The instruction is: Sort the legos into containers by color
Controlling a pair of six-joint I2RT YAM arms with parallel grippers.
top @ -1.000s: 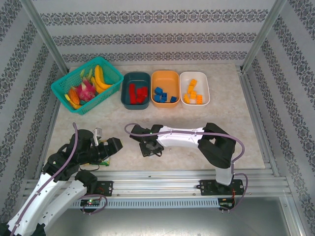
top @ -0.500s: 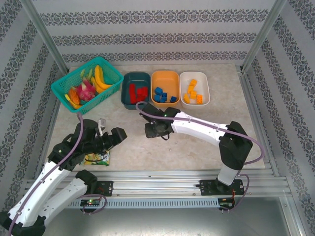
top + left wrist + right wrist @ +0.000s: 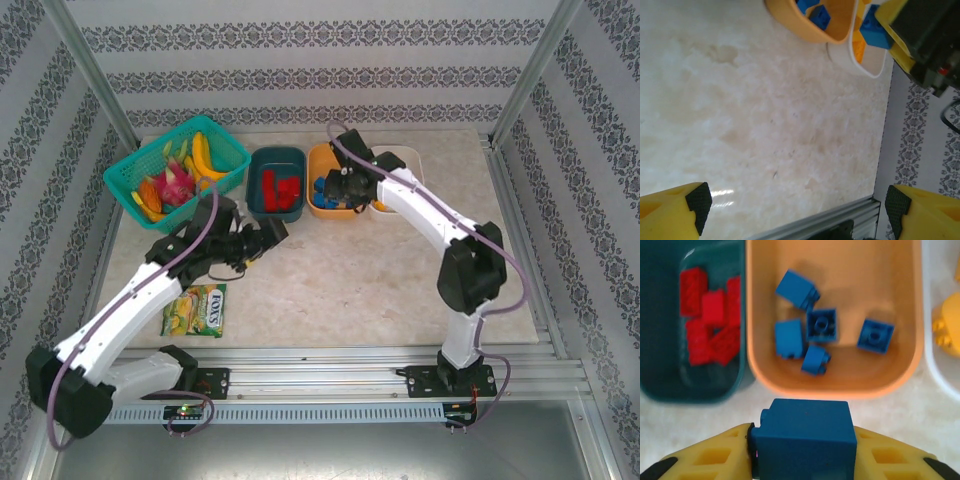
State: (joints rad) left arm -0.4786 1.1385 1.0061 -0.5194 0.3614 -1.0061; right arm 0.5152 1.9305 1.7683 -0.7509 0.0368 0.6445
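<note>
A blue brick (image 3: 805, 440), blocky with smooth matte faces, sits pinched between the yellow fingers (image 3: 715, 455) of the right gripper (image 3: 802, 432), which is closed partway onto its two sides. In the right wrist view the brick hangs just at the near rim of the orange bin (image 3: 875, 280), a shallow rounded-rectangular plastic tub. Five loose blue bricks (image 3: 820, 325), some stud-up, lie on its floor. To its left the teal bin (image 3: 670, 385) holds a heap of red bricks (image 3: 710, 320). To its right the white bin (image 3: 940, 375) holds an orange-yellow brick (image 3: 950, 325). The left gripper (image 3: 797, 202) hangs spread wide and empty over the glossy, marbled beige table (image 3: 765, 125), its black pads (image 3: 697, 200) far apart.
</note>
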